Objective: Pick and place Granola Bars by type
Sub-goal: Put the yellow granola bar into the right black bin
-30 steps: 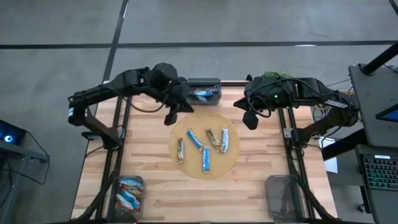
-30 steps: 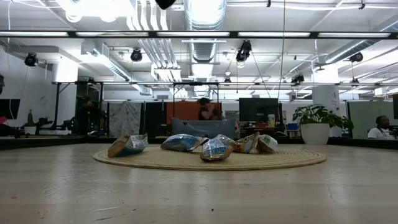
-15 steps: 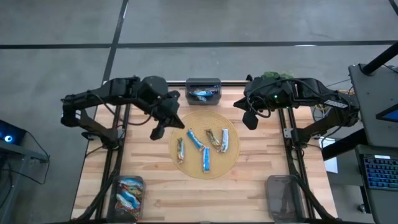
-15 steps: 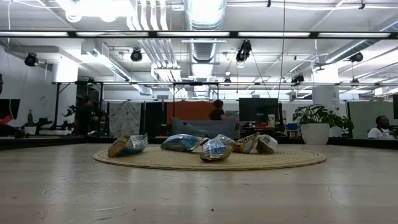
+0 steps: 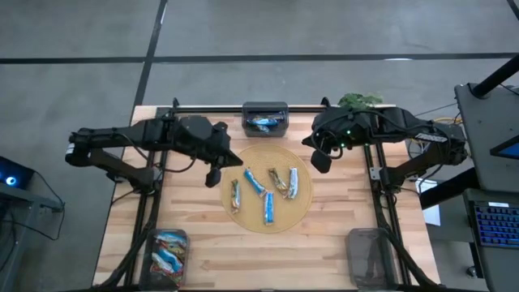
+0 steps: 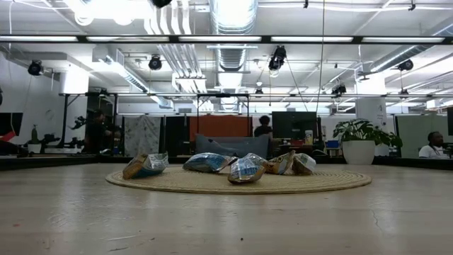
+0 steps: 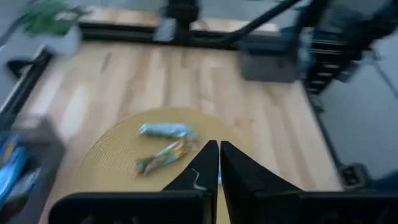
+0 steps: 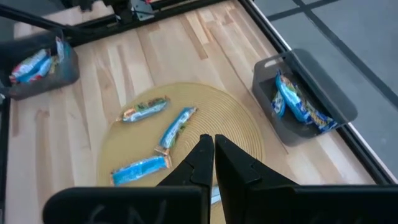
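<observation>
pale wooden plank desk [image 5: 340,219] fills the high view, with grey floor around it, and a round woven straw mat [image 5: 246,212] lies at its middle. five slim foil-wrapped granola bars [image 5: 267,191] rest on the mat: a greenish-brown one at the left with its long axis running toward and away from the back edge, a bright blue one slanting diagonally, a second blue one nearer the front and roughly upright in the picture, and a brownish bar beside a blue-white bar at the right, both close to upright.

the left end effector [image 5: 212,176] hovers just beside the mat's left rim, fingers pressed together and holding nothing; the bars lie to its right, apart from it. the right end effector [image 5: 321,161] hangs off the mat's back-right edge, likewise closed and empty, with the blue-white bar nearest to it.

a translucent grey bin at the back edge [image 5: 265,118] holds blue bars, a translucent grey bin at the front left [image 5: 167,258] holds a pile of red and blue bars, and a translucent grey bin at the front right [image 5: 370,255] shows nothing i can make out. no writing on the wrappers is readable.

in the low view the bars sit on the mat before an open office with a potted plant [image 6: 359,139].
</observation>
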### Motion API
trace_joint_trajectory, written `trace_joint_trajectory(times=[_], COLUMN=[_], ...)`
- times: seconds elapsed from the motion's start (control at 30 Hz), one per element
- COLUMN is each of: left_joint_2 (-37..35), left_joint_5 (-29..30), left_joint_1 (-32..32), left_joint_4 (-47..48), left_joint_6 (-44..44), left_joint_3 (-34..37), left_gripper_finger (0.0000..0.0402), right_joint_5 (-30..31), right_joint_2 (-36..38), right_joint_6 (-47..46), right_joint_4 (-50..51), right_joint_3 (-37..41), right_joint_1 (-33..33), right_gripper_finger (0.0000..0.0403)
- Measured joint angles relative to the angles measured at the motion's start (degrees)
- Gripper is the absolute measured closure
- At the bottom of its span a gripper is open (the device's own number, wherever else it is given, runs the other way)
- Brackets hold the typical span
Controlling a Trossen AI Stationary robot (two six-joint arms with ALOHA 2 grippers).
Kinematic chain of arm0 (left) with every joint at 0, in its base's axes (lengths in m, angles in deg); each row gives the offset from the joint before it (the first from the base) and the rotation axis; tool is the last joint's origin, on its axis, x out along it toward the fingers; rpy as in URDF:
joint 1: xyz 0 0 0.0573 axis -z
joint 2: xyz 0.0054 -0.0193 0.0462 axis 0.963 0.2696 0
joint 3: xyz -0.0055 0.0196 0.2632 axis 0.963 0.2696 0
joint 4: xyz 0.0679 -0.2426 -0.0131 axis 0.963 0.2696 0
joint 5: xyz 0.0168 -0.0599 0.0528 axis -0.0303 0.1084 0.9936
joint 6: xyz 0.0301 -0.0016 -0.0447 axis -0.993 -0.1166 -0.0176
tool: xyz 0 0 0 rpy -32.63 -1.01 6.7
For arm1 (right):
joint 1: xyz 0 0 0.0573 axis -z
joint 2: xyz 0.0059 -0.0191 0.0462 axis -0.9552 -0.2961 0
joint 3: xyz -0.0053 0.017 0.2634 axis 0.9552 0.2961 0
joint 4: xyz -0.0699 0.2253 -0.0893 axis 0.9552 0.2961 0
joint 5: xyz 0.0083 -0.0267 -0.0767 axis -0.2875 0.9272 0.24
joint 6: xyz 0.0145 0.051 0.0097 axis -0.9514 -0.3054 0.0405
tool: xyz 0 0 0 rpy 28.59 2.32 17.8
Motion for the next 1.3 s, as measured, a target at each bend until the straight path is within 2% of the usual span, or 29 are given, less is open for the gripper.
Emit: trace_joint_trajectory(times=[0.1,0.3,0.47,0.67,0.87,1.0,1.3], left_joint_2=[-3.0,-8.6,-12.6,-14.5,-14.6,-14.6,-14.6], left_joint_5=[3.4,4.1,5.7,7.1,7.1,7.1,7.1], left_joint_1=[0.1,0.1,0.1,0.1,0.1,0.1,0.1], left_joint_4=[-2.0,-8.0,-14.1,-15.5,-15.2,-15.0,-14.3], left_joint_6=[3.0,7.7,9.9,10.0,9.4,9.1,9.1], left_joint_3=[5.5,15.6,21.4,23.4,23.4,23.4,23.4], left_gripper_finger=[0.0401,0.0401,0.0401,0.0401,0.0401,0.0401,0.0401], right_joint_5=[-0.1,-0.4,-0.4,-0.3,-1.8,-5.6,-7.5], right_joint_2=[0.0,0.0,0.0,0.0,-0.7,-2.4,-8.0], right_joint_6=[-0.3,-1.9,-2.7,-8.1,-19.3,-25.6,-39.7], right_joint_4=[0.0,-0.6,-2.8,-3.2,-4.2,-5.2,-7.4], right_joint_3=[1.0,3.1,4.5,7.2,13.6,18.2,24.2], right_joint_1=[0.0,0.0,0.0,0.0,0.0,-0.1,-0.1], right_gripper_finger=[0.0394,0.0394,0.0394,0.0394,0.0387,0.0347,0.021])
